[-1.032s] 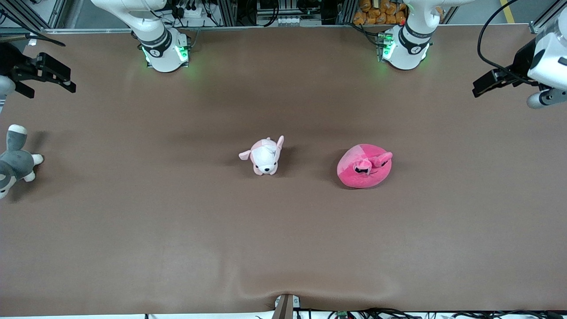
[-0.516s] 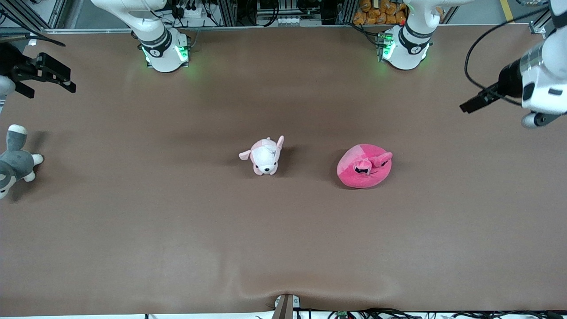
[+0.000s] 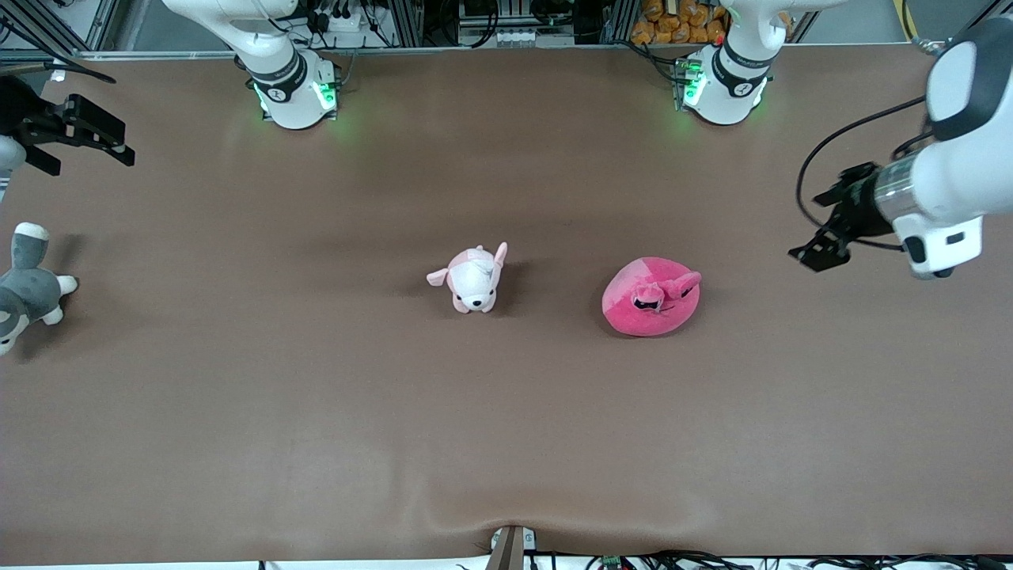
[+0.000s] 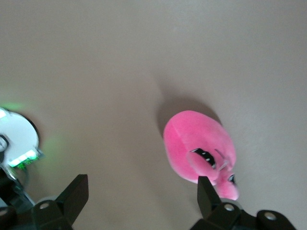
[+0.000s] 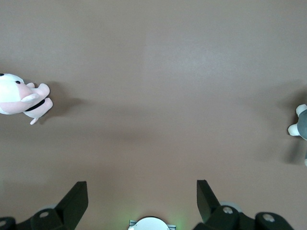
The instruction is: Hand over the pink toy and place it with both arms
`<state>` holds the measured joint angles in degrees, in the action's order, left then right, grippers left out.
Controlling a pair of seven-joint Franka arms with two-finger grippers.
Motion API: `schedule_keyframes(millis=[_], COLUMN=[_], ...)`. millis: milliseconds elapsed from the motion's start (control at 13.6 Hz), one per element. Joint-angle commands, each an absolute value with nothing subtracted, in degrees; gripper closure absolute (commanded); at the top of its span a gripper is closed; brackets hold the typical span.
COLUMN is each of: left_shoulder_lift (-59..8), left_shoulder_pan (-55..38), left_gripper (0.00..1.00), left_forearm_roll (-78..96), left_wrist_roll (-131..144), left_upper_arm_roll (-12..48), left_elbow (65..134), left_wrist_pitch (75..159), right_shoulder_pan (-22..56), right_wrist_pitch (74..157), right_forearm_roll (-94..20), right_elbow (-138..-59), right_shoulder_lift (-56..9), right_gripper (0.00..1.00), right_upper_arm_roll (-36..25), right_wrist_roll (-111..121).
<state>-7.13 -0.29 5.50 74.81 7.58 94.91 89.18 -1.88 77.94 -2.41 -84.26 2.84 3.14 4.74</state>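
Brown matting covers the worktop [image 3: 316, 443], and from my station I see three plush toys lying on it. Since a second ago my left hand [image 3: 819, 249] has swung down from the left arm's end of the worktop and now hangs over bare matting, nearer to the pink toy [image 3: 650, 296] but well apart from it, with its fingers spread wide and nothing between them. My right hand [image 3: 95, 138] has not moved in that time; it waits over the right arm's end of the worktop, fingers also spread and empty. None of the toys has shifted. The pink toy sits on the worktop toward the left arm's side of the middle, with the pale pink-and-white puppy [image 3: 473, 279] beside it toward the right arm's end, the two apart. The grey-and-white plush [image 3: 28, 289] lies at the right arm's end of the worktop, far below my right hand and off to one side of it.

Only the left wrist view shows me the pink toy [image 4: 201, 151] close up, its dark eyes visible, lying off to one side of the gap between my left hand's [image 4: 141, 191] fingertips rather than in it. Only the right wrist view shows me the puppy [image 5: 21, 98] and a sliver of the grey-and-white plush [image 5: 300, 127] at its edges, with bare matting between my right hand's [image 5: 141, 191] fingertips.
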Motion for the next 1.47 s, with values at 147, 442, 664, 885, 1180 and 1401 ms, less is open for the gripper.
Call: schedule_keyframes(millis=[147,442,664,885,1180,1401], left_shoulder_lift=[-11.7,-11.5,-12.1,-13.1,-15.5,-17.0], left_shoulder_pan=[-3.8,-3.4,-3.7,-4.0,-4.1,-3.9], left_gripper=[0.00,0.00,0.00,0.00,0.00,0.00], left_forearm_roll=[6.5,10.1,11.8,14.5,17.8,19.9], left_wrist_roll=[99.7,104.4,106.4,107.3,107.8,107.8], left_upper_arm_roll=[7.9,8.1,8.2,8.5,8.6,8.6], left_elbow=[95.4,102.2,106.9,109.9,110.4,110.4], left_wrist_pitch=[93.9,102.4,110.3,114.9,115.5,116.6], right_shoulder_pan=[-5.0,-4.7,-4.4,-6.5,-9.5,-8.1], right_wrist_pitch=[77.6,77.6,78.2,81.2,80.8,77.5], right_forearm_roll=[-2.0,-1.4,0.1,1.2,-1.7,-7.1], right_elbow=[-82.6,-82.6,-82.7,-83.0,-82.9,-83.1], right_shoulder_lift=[-1.2,-1.3,-1.3,-4.6,-7.6,-7.7], right_gripper=[0.00,0.00,0.00,0.00,0.00,0.00], right_upper_arm_roll=[3.5,3.6,3.6,3.5,3.5,3.9], right_wrist_roll=[5.3,5.2,5.1,5.4,2.8,-15.2])
